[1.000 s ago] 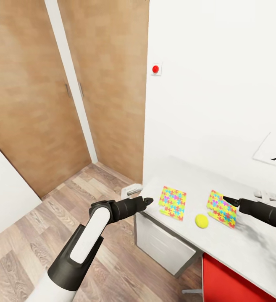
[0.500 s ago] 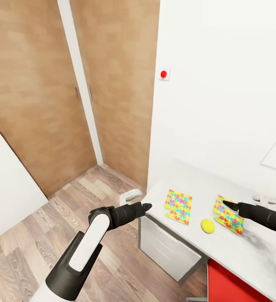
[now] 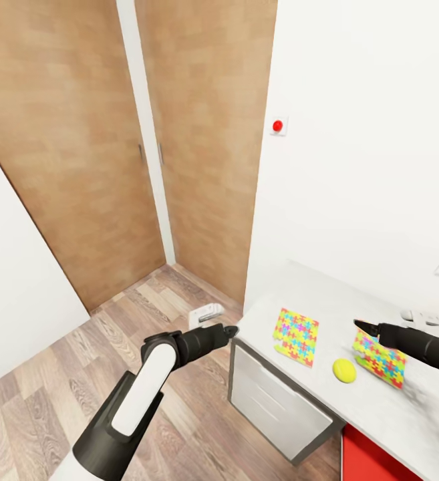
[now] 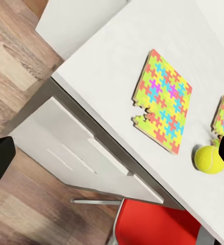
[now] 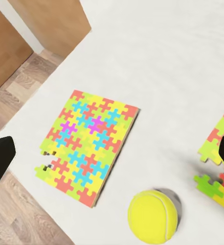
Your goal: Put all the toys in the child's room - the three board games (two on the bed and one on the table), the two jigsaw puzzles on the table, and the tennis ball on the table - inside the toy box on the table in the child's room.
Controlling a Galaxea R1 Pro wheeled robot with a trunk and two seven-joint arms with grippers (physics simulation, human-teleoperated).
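On the table [image 3: 326,304], near its end by the wardrobe doors [image 3: 79,147], lie the two jigsaw puzzles with the tennis ball [image 3: 344,370] between them, toward the table's front edge. The near puzzle [image 3: 297,336] lies flat, its long axis running from the wall toward that front edge; a few pieces are missing at one corner. The far puzzle [image 3: 379,358] lies beside the ball, partly under the right gripper [image 3: 359,325]. Both look thin, stiff and light, likely hard to pinch from above; an edge is probably the best place to take hold. The ball looks light and will likely roll; it wants a grip across its middle. The left gripper [image 3: 231,330] hovers off the table's end, fingertips together as if closed, and the right, also closed, hovers above the far puzzle.
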